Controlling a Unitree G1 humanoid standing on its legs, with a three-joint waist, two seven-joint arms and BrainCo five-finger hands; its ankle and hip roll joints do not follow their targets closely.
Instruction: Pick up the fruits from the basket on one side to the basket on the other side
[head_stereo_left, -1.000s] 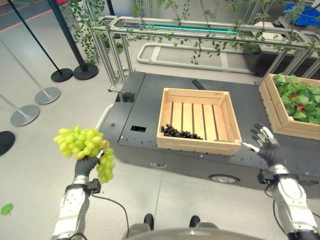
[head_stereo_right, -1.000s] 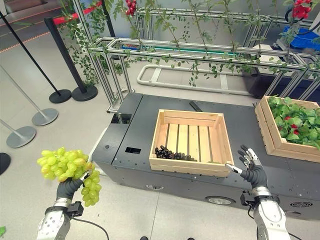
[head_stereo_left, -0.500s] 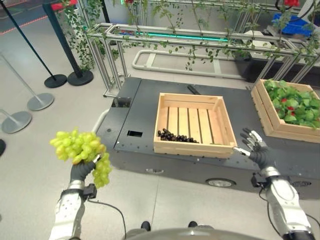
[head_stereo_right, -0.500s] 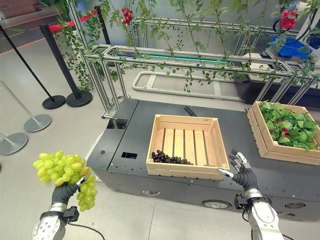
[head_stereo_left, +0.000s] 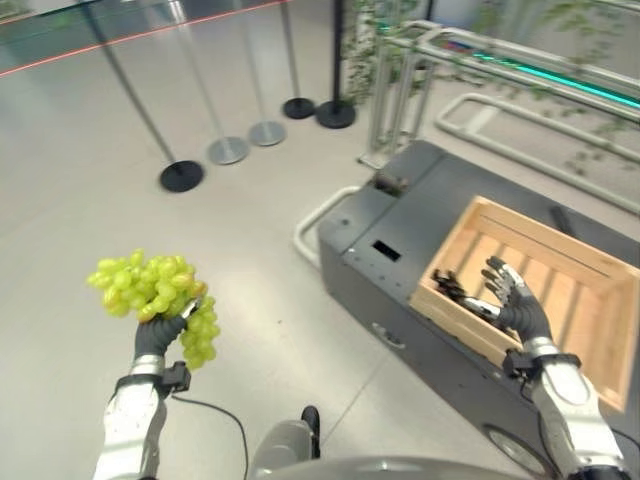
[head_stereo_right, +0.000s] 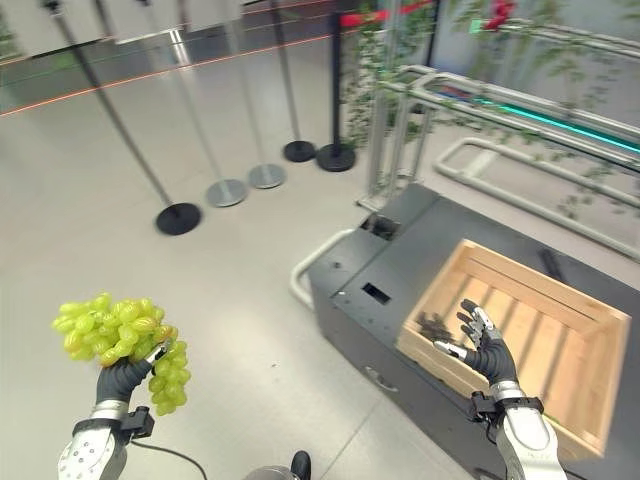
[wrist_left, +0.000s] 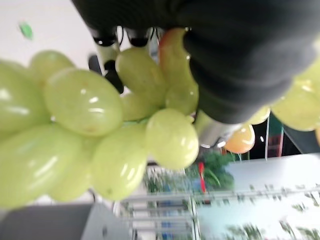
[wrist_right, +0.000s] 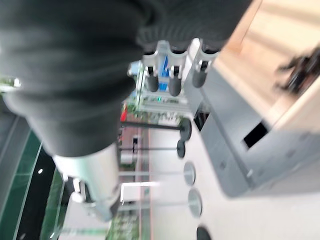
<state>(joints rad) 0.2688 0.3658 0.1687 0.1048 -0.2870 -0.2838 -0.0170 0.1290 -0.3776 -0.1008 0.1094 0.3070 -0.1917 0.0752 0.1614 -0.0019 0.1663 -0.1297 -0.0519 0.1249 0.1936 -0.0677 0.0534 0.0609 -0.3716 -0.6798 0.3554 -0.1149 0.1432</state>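
Grapes (head_stereo_left: 150, 290) glossy, smooth; crate (head_stereo_left: 600, 330) pale bare wood slats; cart (head_stereo_right: 390, 270) matt dark metal

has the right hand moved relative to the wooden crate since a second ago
Yes. The right hand, open, was beside the wooden crate's near right corner; now it hangs at the crate's near left edge, by the dark grapes. The camera has also swung.

A: Where is the crate (head_stereo_left: 560, 290)?
B: On the cart (head_stereo_left: 400, 235), toward its left end; a bunch of dark grapes (head_stereo_left: 452, 288) lies in the crate's near-left corner.
A: The hands?
B: Right hand (head_stereo_left: 512, 300) over the crate's near rim. Left hand (head_stereo_left: 155, 335) left of the cart, over the floor (head_stereo_left: 150, 240), under the grape bunch (head_stereo_left: 150, 290). Stanchion bases (head_stereo_left: 225, 150) behind.
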